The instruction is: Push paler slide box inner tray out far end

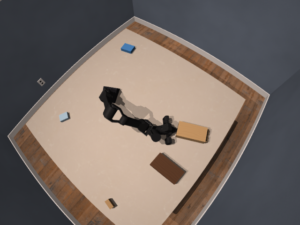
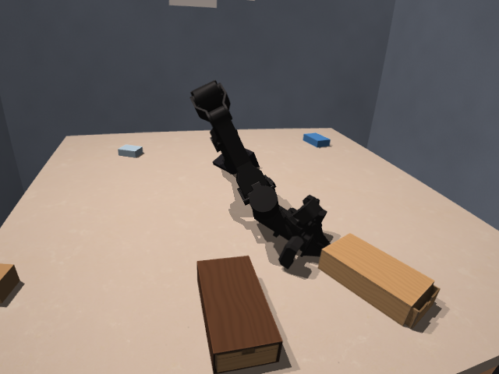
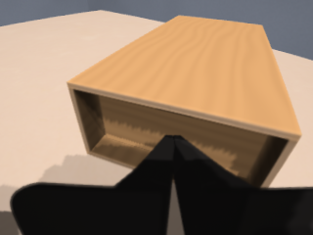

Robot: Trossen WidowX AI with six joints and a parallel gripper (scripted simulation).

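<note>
The paler slide box (image 1: 192, 131) (image 2: 374, 273) (image 3: 196, 69) is light wood and lies on the table to the right of the arm. My gripper (image 1: 175, 131) (image 2: 322, 243) (image 3: 172, 142) is shut and empty, with its tips poked into the box's near open end. The inner tray (image 1: 208, 135) (image 2: 425, 305) sticks a little way out of the far end. In the wrist view the near part of the sleeve is hollow and the tray's end wall (image 3: 147, 129) sits deep inside, at the fingertips. The darker slide box (image 1: 167, 168) (image 2: 235, 305) lies apart, its tray closed.
A blue block (image 1: 127, 48) (image 2: 316, 139), a pale blue block (image 1: 63, 116) (image 2: 129, 150) and a small tan block (image 1: 110, 203) (image 2: 7, 280) lie far from the arm. The table edge lies beyond the paler box's far end.
</note>
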